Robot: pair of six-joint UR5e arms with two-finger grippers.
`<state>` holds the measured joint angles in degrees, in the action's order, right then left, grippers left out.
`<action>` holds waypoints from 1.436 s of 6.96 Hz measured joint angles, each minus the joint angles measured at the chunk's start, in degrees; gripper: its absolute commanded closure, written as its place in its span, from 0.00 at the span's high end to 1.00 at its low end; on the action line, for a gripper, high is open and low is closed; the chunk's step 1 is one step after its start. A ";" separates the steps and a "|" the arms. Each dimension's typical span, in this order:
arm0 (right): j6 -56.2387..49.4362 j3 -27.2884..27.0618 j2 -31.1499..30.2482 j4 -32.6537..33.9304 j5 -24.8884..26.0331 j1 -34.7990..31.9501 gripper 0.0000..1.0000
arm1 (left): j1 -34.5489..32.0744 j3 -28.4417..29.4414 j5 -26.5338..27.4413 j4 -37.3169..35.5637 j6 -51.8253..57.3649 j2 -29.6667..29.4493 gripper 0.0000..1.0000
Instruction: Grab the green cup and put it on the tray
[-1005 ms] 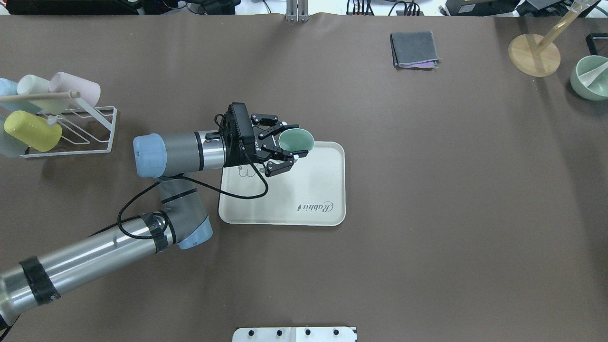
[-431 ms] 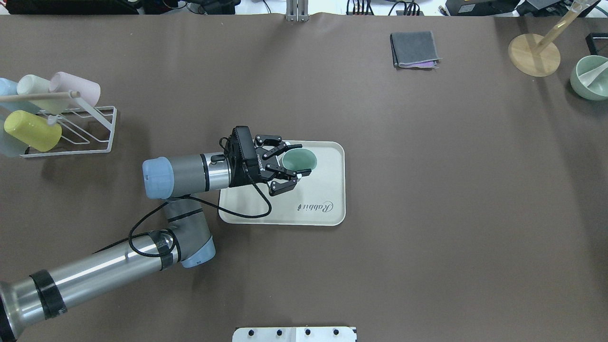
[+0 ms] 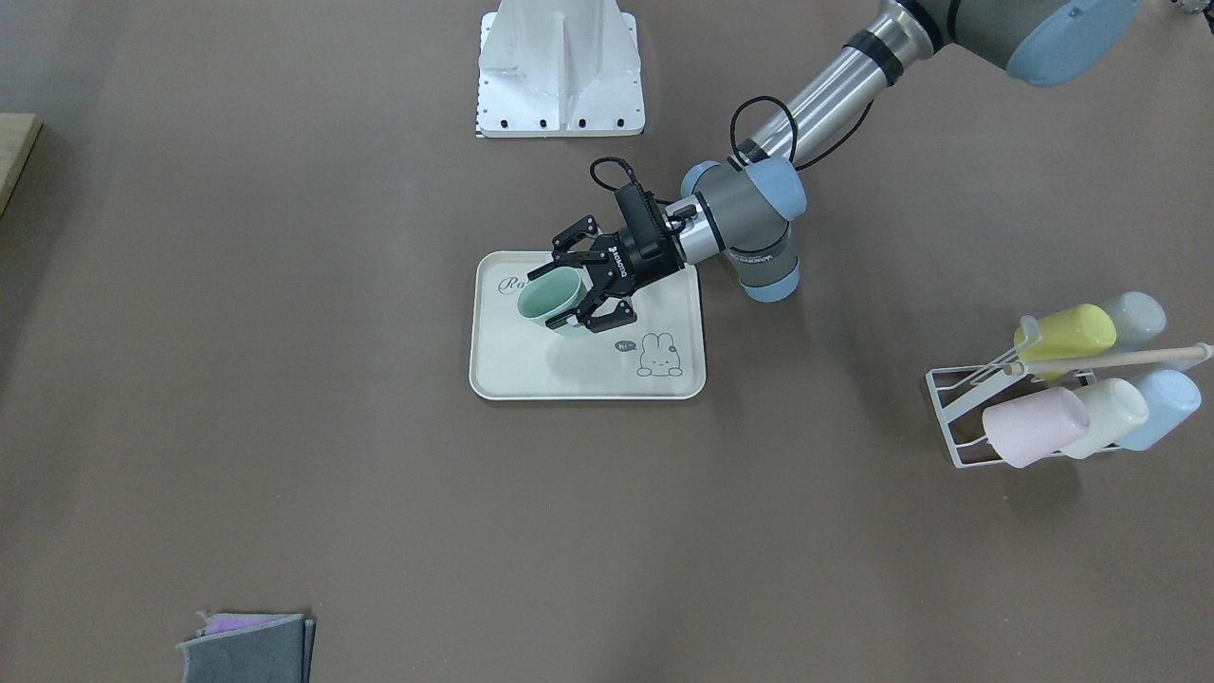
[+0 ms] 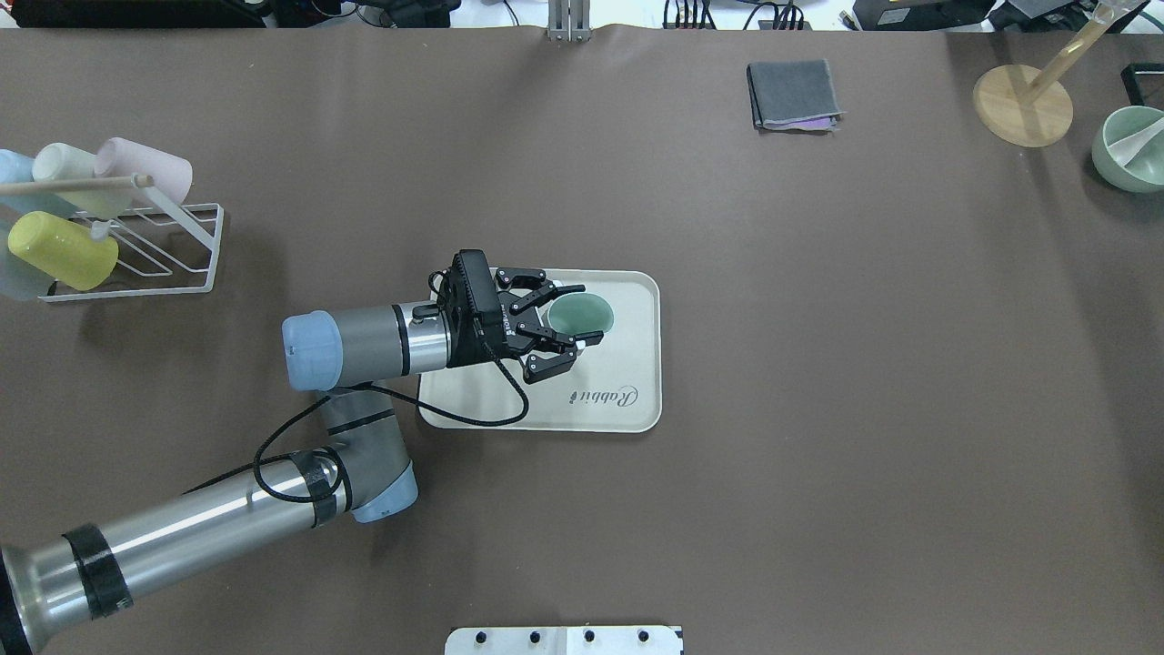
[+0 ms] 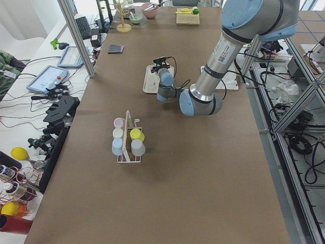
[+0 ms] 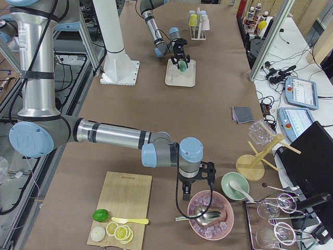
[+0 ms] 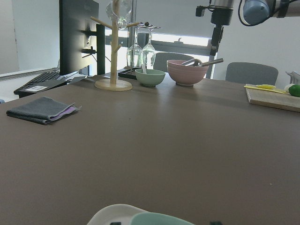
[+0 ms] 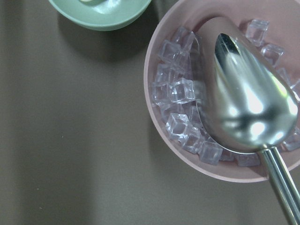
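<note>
The mint-green cup (image 4: 578, 315) is held in my left gripper (image 4: 587, 314), mouth up and slightly tilted, low over the far half of the cream "Rabbit" tray (image 4: 618, 364). The fingers are shut on the cup's sides. The front-facing view shows the cup (image 3: 548, 292) in the left gripper (image 3: 558, 300) just above the tray (image 3: 588, 375), with its shadow beneath. The cup's rim (image 7: 159, 218) shows at the bottom of the left wrist view. My right gripper (image 6: 195, 181) hangs over a pink bowl of ice cubes (image 8: 185, 16); it is open.
A white wire rack (image 4: 136, 246) with several pastel cups stands at the left edge. A folded grey cloth (image 4: 793, 94), a wooden stand (image 4: 1023, 105) and a green bowl (image 4: 1128, 150) lie at the far right. A metal spoon (image 8: 243, 103) rests in the ice bowl.
My left gripper has carried the green cup from the tray's far edge toward me, lower over the tray. The grip on the cup is unchanged.
</note>
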<state>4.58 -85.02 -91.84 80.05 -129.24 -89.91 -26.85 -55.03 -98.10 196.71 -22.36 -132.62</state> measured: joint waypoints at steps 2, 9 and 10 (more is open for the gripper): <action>-0.14 0.09 -0.03 0.00 -0.79 0.00 1.00 | 0.03 -0.12 -0.05 -1.58 -0.26 -0.06 0.43; -0.18 0.07 -1.35 -0.03 -3.01 0.00 1.00 | -0.11 -0.68 -0.16 -2.91 -2.90 0.50 0.99; -0.18 0.05 -1.38 -0.04 -3.22 0.00 1.00 | -0.28 -0.81 -0.16 -2.91 -2.80 0.92 0.99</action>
<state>4.40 -84.98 -93.22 80.01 -132.46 -89.91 -27.12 -55.84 -98.26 193.80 -25.16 -131.70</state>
